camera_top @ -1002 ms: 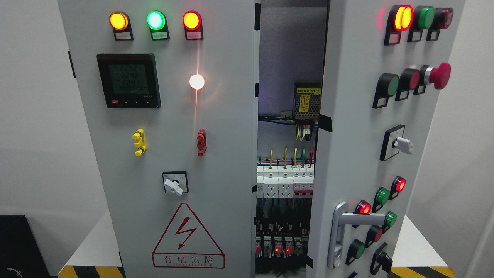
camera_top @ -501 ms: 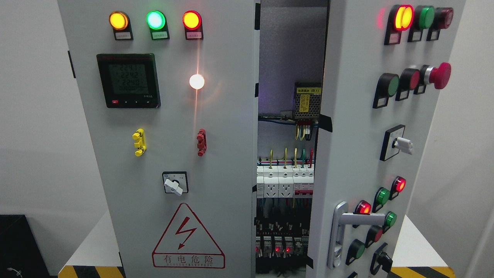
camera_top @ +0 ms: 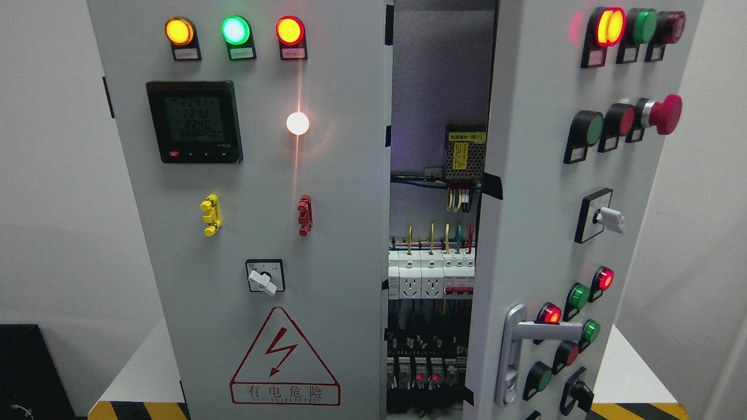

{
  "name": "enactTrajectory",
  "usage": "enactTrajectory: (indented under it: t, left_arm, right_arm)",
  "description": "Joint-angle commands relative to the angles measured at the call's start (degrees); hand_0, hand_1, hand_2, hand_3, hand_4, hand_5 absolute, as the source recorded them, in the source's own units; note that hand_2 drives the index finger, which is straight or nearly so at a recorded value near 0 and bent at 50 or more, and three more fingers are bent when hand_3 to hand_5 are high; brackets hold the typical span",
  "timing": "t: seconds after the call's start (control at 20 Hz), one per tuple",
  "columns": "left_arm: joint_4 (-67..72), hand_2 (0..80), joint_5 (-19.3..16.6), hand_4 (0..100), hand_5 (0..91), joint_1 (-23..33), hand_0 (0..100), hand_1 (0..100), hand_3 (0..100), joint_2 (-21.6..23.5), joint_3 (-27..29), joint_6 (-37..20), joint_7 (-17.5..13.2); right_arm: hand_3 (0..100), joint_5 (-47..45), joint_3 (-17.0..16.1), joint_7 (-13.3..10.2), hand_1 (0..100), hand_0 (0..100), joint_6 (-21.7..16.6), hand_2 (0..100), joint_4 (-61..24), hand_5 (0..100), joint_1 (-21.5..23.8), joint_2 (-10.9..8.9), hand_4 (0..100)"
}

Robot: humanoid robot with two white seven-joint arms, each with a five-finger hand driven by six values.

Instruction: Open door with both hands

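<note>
Neither robot hand is showing anywhere, so I cannot tell whether fingers are apart or curled. The grey metal right-hand cabinet door [camera_top: 543, 192] is standing ajar, swung out beside the dark wiring gap [camera_top: 435, 262]. Its silver lever handle [camera_top: 519, 344] – long axis level – is sitting low on that door, probably nearer whichever arm enters from the right – a guess only

The top and bottom of the gray cabinet [camera_top: 327, 175] run off the picture. The right door [camera_top: 543, 192] covers most of the inside, so only a thin strip of wires and switches [camera_top: 430, 274] shows. The small numbers on the black meter [camera_top: 194, 121] are too blurry to read. A black box [camera_top: 26, 373] is cut off at the lower left corner.
</note>
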Motion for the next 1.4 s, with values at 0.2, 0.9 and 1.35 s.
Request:
enactTrajectory:
  t: [0.2, 0.9, 1.35]
  left_arm:
    - [-37.1, 0.0, 9.3, 0, 0.0, 2.2, 0, 0, 0, 17.9, -3.8, 0.0, 0.1]
    - [-57.4, 0.0, 24.5, 0, 0.0, -1.5, 0, 0, 0, 36.4, -5.2, -0.6, 0.1]
    - [-62.2, 0.0, 36.7, 0, 0.0, -11.3, 0, 0, 0, 48.0, -5.4, -0.7, 0.0]
  right_arm:
    - [0, 0.0, 0.0, 0.0, 0, 0, 0.0, 0, 0.0, 0, 0.0, 0.0, 0]
    - [0, 0.0, 0.0, 0.0, 0, 0, 0.0, 0, 0.0, 0, 0.0, 0.0, 0]
    - [0, 0.0, 0.0, 0.0, 0, 0, 0.0, 0, 0.0, 0, 0.0, 0.0, 0]
